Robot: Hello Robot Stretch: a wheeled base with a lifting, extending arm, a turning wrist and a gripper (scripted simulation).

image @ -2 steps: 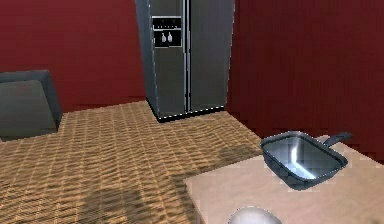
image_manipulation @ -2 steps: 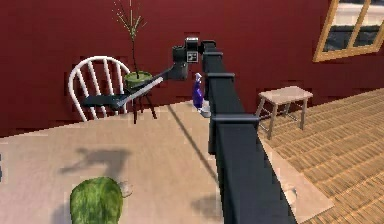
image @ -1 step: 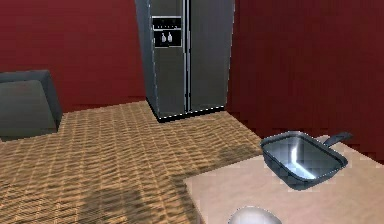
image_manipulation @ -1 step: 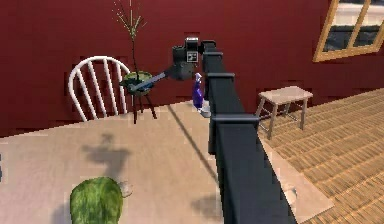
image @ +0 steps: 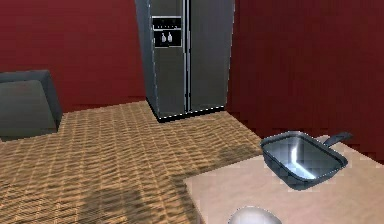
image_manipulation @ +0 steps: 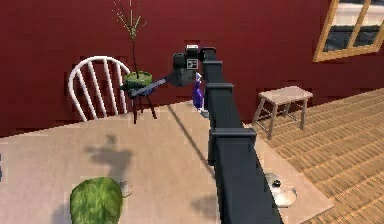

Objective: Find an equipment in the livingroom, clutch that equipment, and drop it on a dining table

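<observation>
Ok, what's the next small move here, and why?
Probably retract the arm slightly. The claw appears near the table's far edge, with a potted plant on a dark stand behind it, so I cannot tell whether it holds anything; pulling back should put it over bare tabletop.

Arm (image_manipulation: 232,150): dark square bar, stepped telescoping sections, widest at the bottom; far end carries white squares (image_manipulation: 186,62) with black marks; dark body beside them; two thin dark fingers (image_manipulation: 158,87).
</observation>
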